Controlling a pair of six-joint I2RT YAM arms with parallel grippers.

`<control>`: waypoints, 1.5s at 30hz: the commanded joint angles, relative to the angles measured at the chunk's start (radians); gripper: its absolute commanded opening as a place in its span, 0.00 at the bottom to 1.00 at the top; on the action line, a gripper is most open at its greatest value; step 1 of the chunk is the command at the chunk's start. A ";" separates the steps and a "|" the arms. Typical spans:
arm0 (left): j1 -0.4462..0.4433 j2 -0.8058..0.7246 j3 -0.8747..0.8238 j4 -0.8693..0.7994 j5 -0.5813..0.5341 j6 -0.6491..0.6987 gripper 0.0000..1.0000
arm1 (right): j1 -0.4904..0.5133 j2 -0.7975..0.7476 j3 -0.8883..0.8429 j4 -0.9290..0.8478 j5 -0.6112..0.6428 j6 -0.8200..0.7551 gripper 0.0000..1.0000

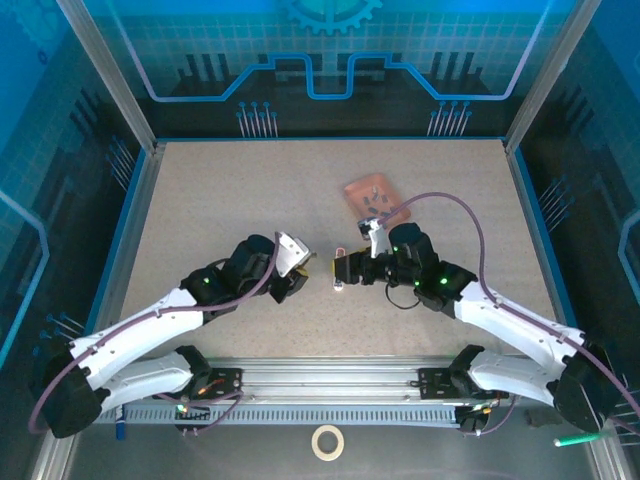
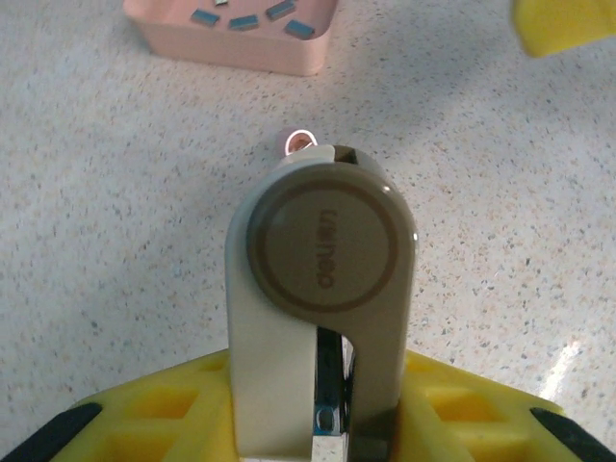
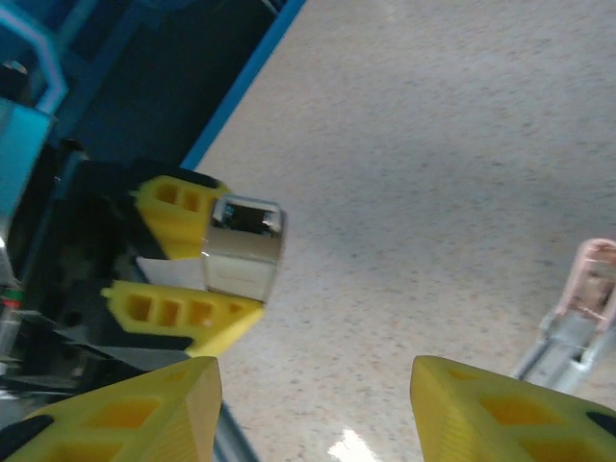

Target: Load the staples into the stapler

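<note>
- My left gripper (image 3: 231, 258) is clamped on the white stapler (image 2: 322, 260), near the middle of the tabletop (image 1: 220, 200).
- My right gripper (image 3: 313, 385) faces the stapler from 3 o'clock, with its fingers apart and nothing between them.
- The staples (image 2: 243, 21) lie in a pink tray (image 2: 241, 53), at 2 o'clock from the stapler.

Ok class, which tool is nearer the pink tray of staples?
Right. The right tool sits just on the near side of the pink tray, slightly to its left. The left tool, shut on the stapler, is further left and farther away.
</note>
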 commanded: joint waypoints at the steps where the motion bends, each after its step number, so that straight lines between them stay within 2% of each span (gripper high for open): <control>1: -0.007 -0.018 -0.011 0.082 0.058 0.130 0.37 | 0.009 0.019 -0.007 0.137 -0.098 0.105 0.56; 8: -0.006 -0.017 -0.013 0.102 0.096 0.137 0.37 | 0.017 0.097 -0.033 0.319 -0.090 0.237 0.60; 16: -0.006 -0.019 0.001 0.106 0.122 0.142 0.37 | 0.047 0.186 -0.010 0.375 -0.083 0.258 0.58; 20: -0.007 -0.019 0.006 0.116 0.128 0.138 0.37 | 0.054 0.208 -0.007 0.384 -0.088 0.262 0.49; 24: -0.007 -0.019 0.008 0.130 0.123 0.129 0.37 | 0.058 0.210 -0.014 0.389 -0.096 0.256 0.29; 25: -0.007 -0.019 0.008 0.131 0.120 0.128 0.38 | 0.059 0.207 -0.016 0.389 -0.096 0.249 0.25; 26: -0.008 -0.019 0.009 0.134 0.119 0.127 0.44 | 0.057 0.200 -0.021 0.387 -0.095 0.237 0.21; 29: -0.006 -0.032 0.004 0.131 0.120 0.132 0.72 | 0.036 0.155 -0.041 0.356 -0.085 0.150 0.15; 30: -0.007 -0.042 -0.001 0.127 0.134 0.144 0.75 | 0.022 0.135 -0.053 0.343 -0.084 0.105 0.13; 34: 0.005 -0.100 -0.035 0.127 0.227 0.209 0.77 | -0.054 0.054 -0.090 0.300 -0.133 -0.117 0.09; 38: 0.057 -0.116 -0.039 0.109 0.396 0.249 0.76 | -0.102 0.004 -0.099 0.261 -0.304 -0.441 0.09; 41: 0.068 -0.080 -0.006 0.058 0.490 0.308 0.68 | -0.113 0.001 -0.084 0.206 -0.413 -0.643 0.09; 45: 0.067 -0.033 0.029 0.018 0.534 0.349 0.68 | -0.114 0.009 -0.046 0.105 -0.510 -0.856 0.09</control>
